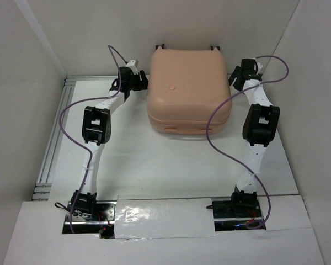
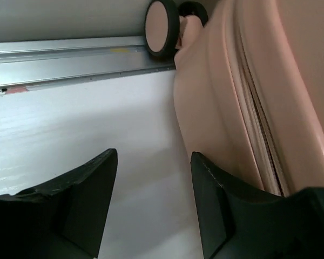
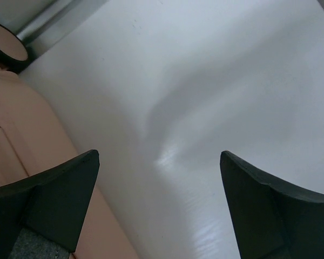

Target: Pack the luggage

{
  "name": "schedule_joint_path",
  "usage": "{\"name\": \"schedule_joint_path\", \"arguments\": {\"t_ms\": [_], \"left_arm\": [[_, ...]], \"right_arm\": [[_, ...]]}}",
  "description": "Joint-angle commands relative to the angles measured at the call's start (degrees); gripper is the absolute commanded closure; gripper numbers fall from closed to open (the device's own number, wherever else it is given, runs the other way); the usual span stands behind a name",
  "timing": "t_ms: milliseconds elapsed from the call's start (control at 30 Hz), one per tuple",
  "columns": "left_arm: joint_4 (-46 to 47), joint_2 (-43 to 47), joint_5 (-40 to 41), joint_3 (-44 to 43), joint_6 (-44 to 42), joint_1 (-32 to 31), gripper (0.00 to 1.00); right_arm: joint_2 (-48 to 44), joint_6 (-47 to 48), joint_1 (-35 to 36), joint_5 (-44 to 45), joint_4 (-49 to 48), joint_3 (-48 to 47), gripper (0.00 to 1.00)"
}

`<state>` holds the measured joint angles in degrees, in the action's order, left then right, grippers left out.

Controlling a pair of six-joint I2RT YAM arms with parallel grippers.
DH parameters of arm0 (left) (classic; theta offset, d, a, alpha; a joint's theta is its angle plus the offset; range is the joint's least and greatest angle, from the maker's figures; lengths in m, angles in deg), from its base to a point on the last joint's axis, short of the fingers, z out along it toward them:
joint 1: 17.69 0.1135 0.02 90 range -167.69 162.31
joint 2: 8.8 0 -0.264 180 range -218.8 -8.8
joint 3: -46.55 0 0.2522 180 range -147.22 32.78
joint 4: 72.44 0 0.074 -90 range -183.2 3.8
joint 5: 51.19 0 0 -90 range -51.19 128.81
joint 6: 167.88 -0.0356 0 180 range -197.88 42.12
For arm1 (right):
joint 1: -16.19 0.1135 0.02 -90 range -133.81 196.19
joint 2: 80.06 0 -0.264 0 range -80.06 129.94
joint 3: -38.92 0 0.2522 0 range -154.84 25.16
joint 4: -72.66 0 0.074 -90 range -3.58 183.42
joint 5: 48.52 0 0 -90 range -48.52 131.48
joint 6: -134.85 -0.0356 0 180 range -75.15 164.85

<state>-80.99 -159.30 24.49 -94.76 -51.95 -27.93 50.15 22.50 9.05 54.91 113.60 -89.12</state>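
Note:
The luggage [image 1: 188, 88], a peach-pink hard-shell suitcase, lies flat and closed at the back middle of the table. My left gripper [image 1: 141, 80] is open and empty just beside its left side. In the left wrist view the case's side with its seam [image 2: 248, 102] fills the right, and a wheel [image 2: 161, 28] shows at the top; my right fingertip [image 2: 210, 178] is close to the shell. My right gripper [image 1: 238, 77] is open and empty beside the case's right side. The right wrist view shows the shell [image 3: 21, 135] at the left and a wheel [image 3: 8, 48].
A metal rail [image 2: 70, 59] runs along the table's far and left edges. White walls [image 1: 27, 83] enclose the table on the left, back and right. Purple cables [image 1: 220, 143] hang from both arms, the right one across the front of the case.

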Motion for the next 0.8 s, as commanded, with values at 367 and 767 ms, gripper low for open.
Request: {"name": "schedule_joint_path", "arguments": {"t_ms": [367,767], "left_arm": [[20.2,20.7,-37.1,24.2,-15.1,-8.3,0.39],[20.2,39.3,-38.2,50.1,-24.6,-19.0,0.41]], "right_arm": [[5.1,14.2,1.1,-20.0,-10.1,-9.0,0.01],[6.7,24.8,4.0,-36.2,-10.1,-10.7,0.01]]}}
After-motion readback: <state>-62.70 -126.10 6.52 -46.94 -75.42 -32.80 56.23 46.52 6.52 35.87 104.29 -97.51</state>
